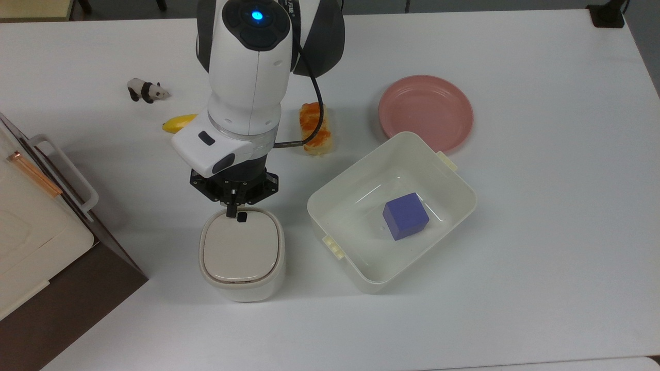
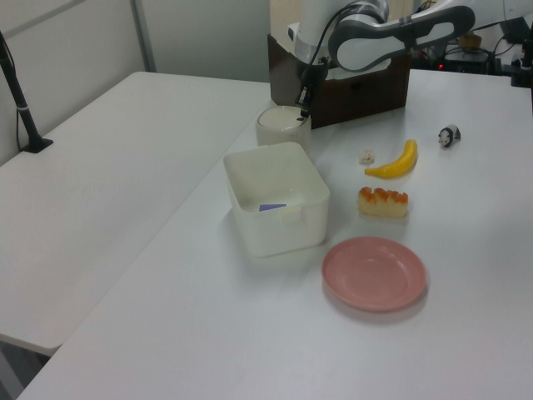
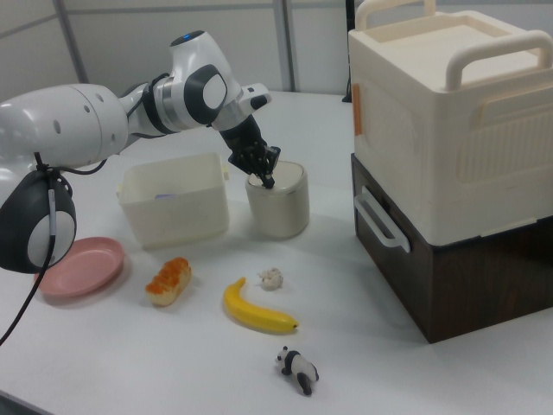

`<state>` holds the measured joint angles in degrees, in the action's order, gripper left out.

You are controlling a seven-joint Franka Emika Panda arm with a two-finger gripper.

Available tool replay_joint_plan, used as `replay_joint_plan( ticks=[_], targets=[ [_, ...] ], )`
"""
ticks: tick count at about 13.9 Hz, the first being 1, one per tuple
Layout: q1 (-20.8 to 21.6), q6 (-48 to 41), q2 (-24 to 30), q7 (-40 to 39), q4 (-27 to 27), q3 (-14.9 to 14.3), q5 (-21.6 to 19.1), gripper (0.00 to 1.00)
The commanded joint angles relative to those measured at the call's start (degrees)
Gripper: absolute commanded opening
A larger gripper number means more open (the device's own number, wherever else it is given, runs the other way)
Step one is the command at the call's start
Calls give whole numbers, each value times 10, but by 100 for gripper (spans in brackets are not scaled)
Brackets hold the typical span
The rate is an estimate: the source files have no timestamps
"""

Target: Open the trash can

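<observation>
Your gripper (image 1: 233, 210), jaws pressed together, hovers left of the trash can (image 1: 242, 254) button (image 1: 241, 217); off-centre pressing risks the lid staying latched.

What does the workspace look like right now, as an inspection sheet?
Surface: white table.
Job's things: trash can, lid down, button at its rim.
Clutter: tub holding a blue cube; pink plate; bread; banana; panda; small pale lump.
Grippers: pincer shut, tip right by the button.
Cables: black one along the arm.
Surroundings: cream box on a brown cabinet.
</observation>
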<state>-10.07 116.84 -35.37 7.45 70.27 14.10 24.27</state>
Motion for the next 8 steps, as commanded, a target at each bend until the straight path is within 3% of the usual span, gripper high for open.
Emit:
replay_joint_plan(
  ticks=[1, 8],
  targets=[
    [12, 15, 5, 15, 16, -6, 15, 0],
    [13, 22, -2, 26, 13, -6, 24, 0]
  ],
)
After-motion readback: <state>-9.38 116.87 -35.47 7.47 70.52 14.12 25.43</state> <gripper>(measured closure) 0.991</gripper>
